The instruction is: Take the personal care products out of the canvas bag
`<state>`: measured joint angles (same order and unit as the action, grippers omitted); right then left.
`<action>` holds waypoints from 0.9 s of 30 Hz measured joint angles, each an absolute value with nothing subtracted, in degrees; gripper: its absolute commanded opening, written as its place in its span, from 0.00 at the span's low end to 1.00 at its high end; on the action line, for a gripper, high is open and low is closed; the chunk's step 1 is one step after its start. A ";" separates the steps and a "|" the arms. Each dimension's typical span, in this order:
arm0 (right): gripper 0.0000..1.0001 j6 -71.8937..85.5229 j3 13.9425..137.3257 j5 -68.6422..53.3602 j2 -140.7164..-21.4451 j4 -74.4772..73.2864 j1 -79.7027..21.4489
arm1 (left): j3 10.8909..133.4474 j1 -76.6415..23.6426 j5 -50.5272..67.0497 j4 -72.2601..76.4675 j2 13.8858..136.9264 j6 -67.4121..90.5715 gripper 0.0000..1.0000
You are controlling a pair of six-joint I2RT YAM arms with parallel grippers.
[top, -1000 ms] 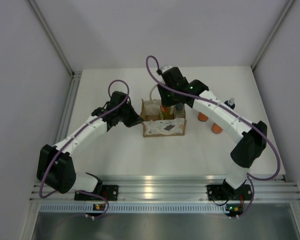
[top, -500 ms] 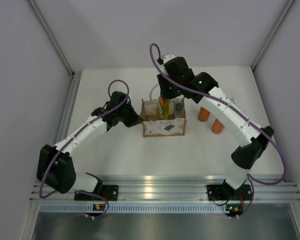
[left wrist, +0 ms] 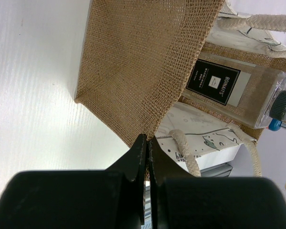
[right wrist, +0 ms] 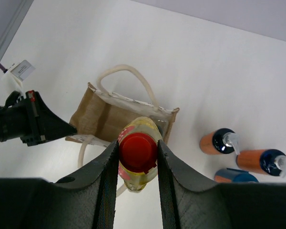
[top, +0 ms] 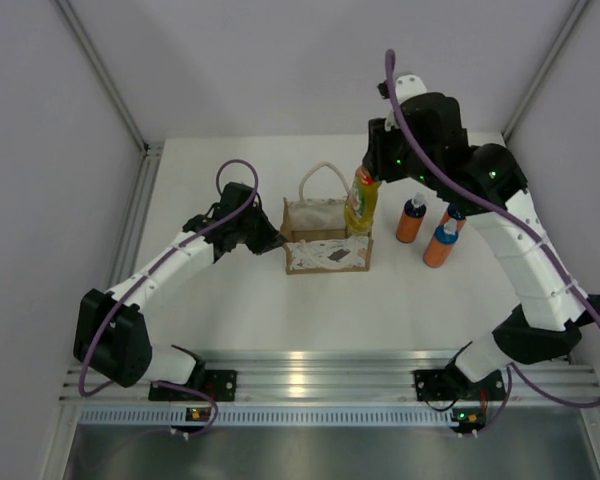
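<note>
The tan canvas bag (top: 325, 240) (right wrist: 102, 117) stands mid-table with its rope handles up. My left gripper (top: 277, 240) (left wrist: 147, 139) is shut on the bag's woven left edge (left wrist: 133, 62). High above the bag's right end, my right gripper (top: 372, 172) (right wrist: 137, 143) is shut on the red cap of the slim yellow bottle (top: 361, 202) (right wrist: 139, 164), which hangs clear of the bag. A clear bottle with a dark grey cap (left wrist: 238, 90) lies inside the bag. Three orange bottles with blue tops (top: 411, 220) (top: 439, 245) (top: 453, 214) stand on the table right of the bag.
The orange bottles (right wrist: 219, 142) (right wrist: 257, 161) cluster just right of the bag, under my right arm. A metal rail (top: 310, 372) runs along the near table edge. Grey walls and a frame post (top: 140, 200) close in the back and sides.
My right gripper has risen up and to the right, drawing the yellow bottle out of the bag. The left gripper has kept its hold on the bag's edge.
</note>
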<state>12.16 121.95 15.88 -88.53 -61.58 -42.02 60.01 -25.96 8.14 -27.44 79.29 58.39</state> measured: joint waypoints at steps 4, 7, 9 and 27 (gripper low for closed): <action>0.00 12.23 121.86 16.32 -84.86 -63.55 -38.46 | 60.01 -25.96 8.14 -27.44 79.29 58.37 0.00; 0.00 12.23 120.25 16.32 -82.13 -63.92 -34.81 | 60.01 -25.96 8.14 -27.44 79.29 58.39 0.00; 0.00 12.23 118.41 16.34 -80.51 -64.36 -32.73 | 60.01 -25.96 8.16 -27.44 79.29 58.37 0.00; 0.00 11.20 75.05 14.31 -69.58 -50.63 -21.23 | 60.01 -25.96 8.38 -27.44 79.31 58.37 0.00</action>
